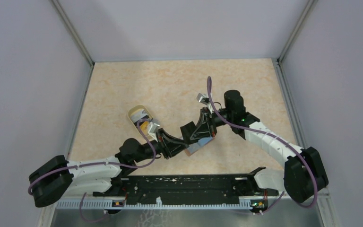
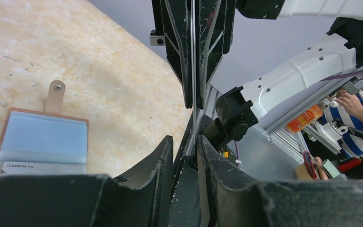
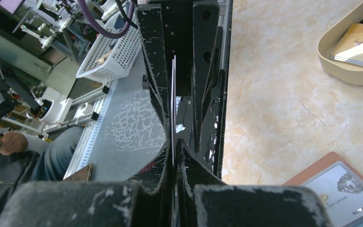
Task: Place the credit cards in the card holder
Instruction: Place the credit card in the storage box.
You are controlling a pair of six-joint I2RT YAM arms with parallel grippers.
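All views show thin card point(image 3: 173, 94), right hand point(image 3: 174, 147) clamping it, left hand point(image 2: 185, 142) apart

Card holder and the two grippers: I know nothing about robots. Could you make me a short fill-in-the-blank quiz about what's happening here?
1. The card holder lies ___ on the table.
2. Its lining is light ___.
3. The thin credit card seen edge-on is pinched by the ___ gripper.
4. One white card with a printed number already sits inside the ___.

Missing words: open; blue; right; card holder.
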